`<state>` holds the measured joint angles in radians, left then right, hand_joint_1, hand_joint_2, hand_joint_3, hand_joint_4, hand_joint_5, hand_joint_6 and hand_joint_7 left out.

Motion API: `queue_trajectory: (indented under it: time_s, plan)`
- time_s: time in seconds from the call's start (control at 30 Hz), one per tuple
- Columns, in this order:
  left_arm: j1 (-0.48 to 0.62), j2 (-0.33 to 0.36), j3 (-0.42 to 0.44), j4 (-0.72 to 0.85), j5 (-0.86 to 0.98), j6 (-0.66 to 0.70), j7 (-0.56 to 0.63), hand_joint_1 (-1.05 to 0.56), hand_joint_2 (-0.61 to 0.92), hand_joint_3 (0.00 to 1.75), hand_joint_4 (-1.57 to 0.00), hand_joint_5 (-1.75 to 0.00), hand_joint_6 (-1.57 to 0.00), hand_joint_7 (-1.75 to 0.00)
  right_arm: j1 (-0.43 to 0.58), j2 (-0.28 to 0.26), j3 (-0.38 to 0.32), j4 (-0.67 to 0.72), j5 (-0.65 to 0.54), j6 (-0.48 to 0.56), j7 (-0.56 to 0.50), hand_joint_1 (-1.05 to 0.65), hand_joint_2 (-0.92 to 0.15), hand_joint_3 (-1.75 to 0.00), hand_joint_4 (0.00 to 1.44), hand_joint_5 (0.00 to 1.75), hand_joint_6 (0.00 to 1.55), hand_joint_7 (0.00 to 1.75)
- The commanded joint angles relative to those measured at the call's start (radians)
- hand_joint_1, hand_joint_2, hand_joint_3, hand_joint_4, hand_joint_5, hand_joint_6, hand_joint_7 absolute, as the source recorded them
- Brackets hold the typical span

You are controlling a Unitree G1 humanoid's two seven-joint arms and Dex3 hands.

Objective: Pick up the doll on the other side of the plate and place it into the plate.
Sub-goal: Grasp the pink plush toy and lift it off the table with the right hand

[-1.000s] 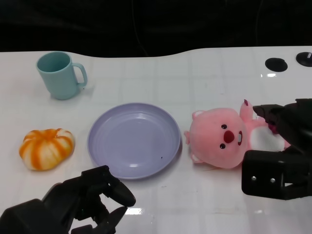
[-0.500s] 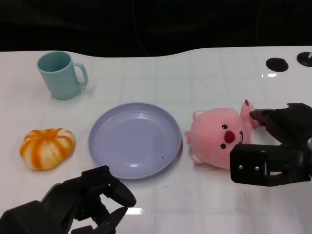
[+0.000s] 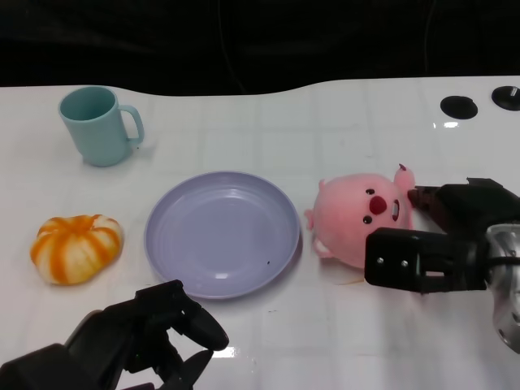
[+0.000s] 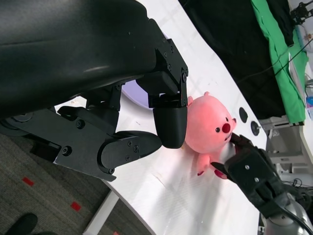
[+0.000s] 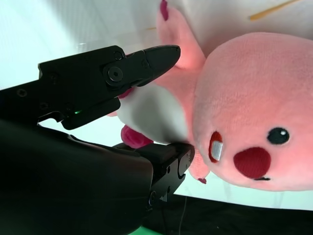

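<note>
The pink doll (image 3: 361, 223) lies just right of the lavender plate (image 3: 166, 244), its face tilted up toward me. My right hand (image 3: 439, 244) is open around it from the right, with fingers on both sides of its white belly. In the right wrist view one finger presses over the doll (image 5: 249, 112) and another comes under it from my right hand (image 5: 93, 142). My left hand (image 3: 154, 333) hovers at the near-left edge with fingers curled and nothing in it. The left wrist view shows my left hand (image 4: 122, 122), the doll (image 4: 208, 129) and the right hand (image 4: 249, 169) beyond.
A teal mug (image 3: 97, 126) stands at the far left. An orange-and-white pumpkin toy (image 3: 77, 248) lies left of the plate. Two black round holes (image 3: 459, 106) sit at the table's far right. The back edge meets a dark backdrop.
My right hand has moved left and down around the doll, still open. The doll has tipped, its face turning upward, and shifted slightly. The left hand has stayed in place.
</note>
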<state>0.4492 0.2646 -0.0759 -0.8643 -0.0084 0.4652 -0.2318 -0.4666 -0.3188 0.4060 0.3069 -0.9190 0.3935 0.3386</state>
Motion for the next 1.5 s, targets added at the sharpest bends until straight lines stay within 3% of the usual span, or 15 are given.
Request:
queue_trajectory:
  time_s: [0.03, 0.33, 0.5, 0.6, 0.73, 0.83, 0.87, 0.97, 1.17, 1.2, 1.23, 1.3, 1.5]
  plan:
    - [0.016, 0.013, 0.007, -0.026, 0.006, 0.004, 0.001, -0.27, 0.75, 0.73, -0.62, -1.61, -0.6, -1.22, -0.034, 0.011, 0.006, 0.066, 0.027, 0.006, -0.018, -0.67, -0.92, -0.06, 0.12, 0.47, 0.39, 0.03]
    - [0.045, 0.025, 0.012, -0.067, 0.017, 0.022, 0.001, -0.27, 0.7, 0.81, -0.63, -1.59, -0.62, -1.21, -0.119, 0.037, 0.017, 0.232, 0.09, -0.011, -0.049, -0.68, -0.92, -0.09, 0.11, 0.46, 0.4, 0.03]
    - [0.054, 0.023, 0.007, -0.091, 0.028, 0.041, 0.007, -0.28, 0.67, 0.85, -0.65, -1.6, -0.62, -1.22, -0.168, 0.055, 0.035, 0.342, 0.118, -0.065, -0.113, -0.66, -0.92, -0.03, 0.18, 0.42, 0.5, 0.04]
    - [0.059, 0.019, 0.003, -0.106, 0.03, 0.047, 0.009, -0.28, 0.65, 0.88, -0.65, -1.61, -0.61, -1.24, -0.172, 0.061, 0.035, 0.396, 0.145, -0.129, -0.199, -0.59, -0.91, -0.01, 0.32, 0.36, 0.63, 0.04]
    - [0.059, 0.015, -0.001, -0.118, 0.037, 0.053, 0.009, -0.28, 0.65, 0.9, -0.65, -1.61, -0.61, -1.26, -0.171, 0.062, 0.031, 0.469, 0.175, -0.241, -0.347, -0.4, -0.89, 0.0, 0.64, 0.21, 0.95, 0.07]
    - [0.055, 0.014, -0.005, -0.12, 0.045, 0.05, 0.009, -0.28, 0.64, 0.92, -0.66, -1.62, -0.62, -1.27, -0.175, 0.054, 0.042, 0.506, 0.181, -0.307, -0.413, -0.3, -0.89, 0.0, 0.88, 0.27, 1.11, 0.1]
    - [0.054, 0.015, -0.006, -0.122, 0.047, 0.052, 0.009, -0.28, 0.64, 0.92, -0.66, -1.62, -0.62, -1.27, -0.176, 0.053, 0.043, 0.512, 0.183, -0.322, -0.426, -0.28, -0.88, 0.0, 0.93, 0.51, 1.17, 0.09]
    - [0.05, 0.017, -0.008, -0.125, 0.052, 0.058, 0.01, -0.28, 0.63, 0.93, -0.65, -1.61, -0.62, -1.27, -0.18, 0.038, 0.07, 0.527, 0.16, -0.377, -0.466, -0.24, -0.9, -0.01, 0.86, 1.36, 1.27, 0.07]
    - [0.045, 0.019, -0.007, -0.12, 0.055, 0.051, 0.005, -0.29, 0.62, 0.95, -0.66, -1.61, -0.63, -1.27, -0.188, 0.023, 0.111, 0.55, 0.129, -0.414, -0.505, -0.26, -0.92, -0.11, 0.76, 1.68, 1.35, 0.12]
    - [0.044, 0.019, -0.007, -0.12, 0.055, 0.049, 0.004, -0.29, 0.62, 0.95, -0.66, -1.61, -0.63, -1.27, -0.189, 0.021, 0.118, 0.551, 0.124, -0.415, -0.506, -0.26, -0.92, -0.12, 0.75, 1.7, 1.33, 0.19]
    - [0.043, 0.019, -0.008, -0.12, 0.056, 0.049, 0.005, -0.3, 0.62, 0.96, -0.67, -1.61, -0.63, -1.27, -0.189, 0.02, 0.122, 0.55, 0.122, -0.413, -0.501, -0.26, -0.92, -0.12, 0.74, 1.71, 1.21, 0.46]
    - [0.042, 0.013, -0.006, -0.123, 0.047, 0.054, 0.004, -0.29, 0.61, 0.96, -0.67, -1.62, -0.63, -1.26, -0.189, 0.019, 0.126, 0.545, 0.124, -0.401, -0.485, -0.28, -0.92, -0.16, 0.72, 1.63, 1.01, 0.8]
    - [0.043, 0.01, -0.004, -0.122, 0.043, 0.061, 0.007, -0.31, 0.62, 0.94, -0.66, -1.62, -0.63, -1.26, -0.183, 0.022, 0.115, 0.545, 0.141, -0.401, -0.493, -0.26, -0.91, -0.17, 0.77, 1.74, 0.81, 1.37]
